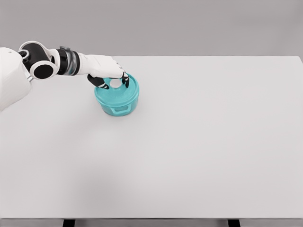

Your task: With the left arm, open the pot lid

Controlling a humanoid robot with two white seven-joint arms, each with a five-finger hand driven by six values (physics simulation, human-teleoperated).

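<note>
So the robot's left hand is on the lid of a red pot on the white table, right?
Not quite: the pot is teal, not red. The head view shows the left hand on its lid, fingers curled around the white knob, on the white table.

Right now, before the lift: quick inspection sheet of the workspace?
Surface: white table, flat, evenly lit.
Job's things: teal pot at the table's left rear, upright; lid seated on it, white knob on top.
Clutter: nothing seen.
Hands: left hand over the lid, fingers curled around the knob; right hand not in view.
Cables: nothing seen.
Surroundings: plain grey backdrop; dark table legs at the bottom edge.
</note>
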